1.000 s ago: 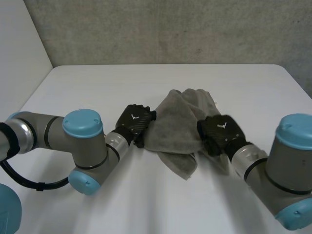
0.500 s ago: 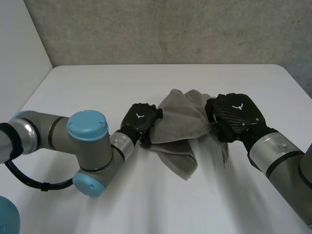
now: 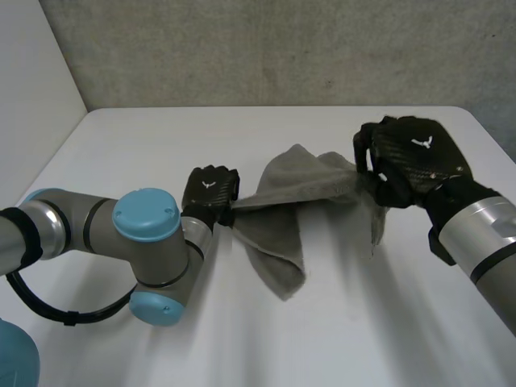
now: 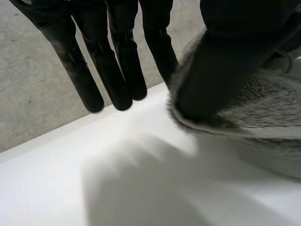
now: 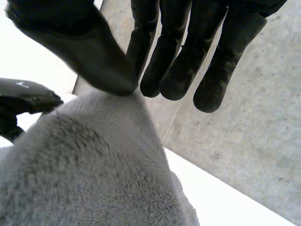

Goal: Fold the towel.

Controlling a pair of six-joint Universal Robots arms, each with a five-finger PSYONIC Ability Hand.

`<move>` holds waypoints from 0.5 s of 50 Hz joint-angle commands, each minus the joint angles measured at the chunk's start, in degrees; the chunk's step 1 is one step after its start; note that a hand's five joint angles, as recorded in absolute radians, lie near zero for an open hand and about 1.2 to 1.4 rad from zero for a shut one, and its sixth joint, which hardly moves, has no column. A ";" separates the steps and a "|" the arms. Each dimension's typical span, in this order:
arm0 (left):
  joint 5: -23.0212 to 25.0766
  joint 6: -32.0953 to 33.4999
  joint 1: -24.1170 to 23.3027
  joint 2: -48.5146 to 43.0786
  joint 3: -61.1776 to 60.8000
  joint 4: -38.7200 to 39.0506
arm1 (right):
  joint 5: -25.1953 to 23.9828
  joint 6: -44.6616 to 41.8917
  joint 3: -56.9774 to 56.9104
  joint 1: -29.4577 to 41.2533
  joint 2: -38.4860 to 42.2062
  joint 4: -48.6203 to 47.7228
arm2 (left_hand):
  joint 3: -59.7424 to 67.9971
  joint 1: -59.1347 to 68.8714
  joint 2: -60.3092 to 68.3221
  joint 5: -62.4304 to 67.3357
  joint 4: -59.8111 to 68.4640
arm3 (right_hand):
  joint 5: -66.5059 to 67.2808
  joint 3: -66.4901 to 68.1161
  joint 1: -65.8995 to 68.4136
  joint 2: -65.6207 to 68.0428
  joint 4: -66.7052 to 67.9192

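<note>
A grey towel (image 3: 278, 234) stretches between my two hands above the white table (image 3: 145, 145), and its lower part droops to the tabletop. My left hand (image 3: 210, 193) holds the towel's left end, where the thumb (image 4: 221, 70) pinches the towel's hemmed edge (image 4: 263, 108) against a finger. My right hand (image 3: 411, 157) is raised at the right and holds the other end. There the thumb (image 5: 80, 42) and a fingertip (image 5: 141, 61) pinch the top of the towel (image 5: 94, 169). The left hand (image 5: 23, 99) also shows beyond the cloth in the right wrist view.
A grey concrete wall (image 3: 282, 48) runs behind the table's far edge. A pale wall (image 3: 32, 97) borders the left side. Bare white tabletop lies in front of the towel and to both sides of it.
My right hand has risen and moved back and to the right with its end of the towel, pulling the cloth taut. My left hand has closed on the left edge and shifted slightly left.
</note>
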 commanded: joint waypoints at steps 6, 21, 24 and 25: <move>0.17 -3.87 0.14 5.37 -1.69 -0.35 | -2.10 0.16 -4.08 -1.28 -2.14 4.67 | 23.78 23.94 23.77 24.49 24.29 | 4.10 3.47 4.48 4.53 3.89; 8.07 -3.52 2.96 33.41 -10.64 -1.92 | -10.45 -1.07 -9.29 -5.06 -1.72 18.30 | 23.78 23.94 23.77 24.49 24.29 | -25.54 -26.16 -25.16 -25.11 -25.75; 8.61 -3.52 2.78 33.33 -13.80 -1.66 | -10.19 -1.95 -4.11 -3.93 3.98 14.28 | 23.78 23.94 23.77 24.49 24.29 | -50.42 -51.04 -50.04 -49.99 -50.63; 8.61 -3.52 2.78 33.32 -13.82 -1.66 | -10.18 -1.95 -4.08 -3.92 4.01 14.25 | 23.78 23.94 23.77 24.49 24.29 | -50.51 -51.13 -50.13 -50.08 -50.72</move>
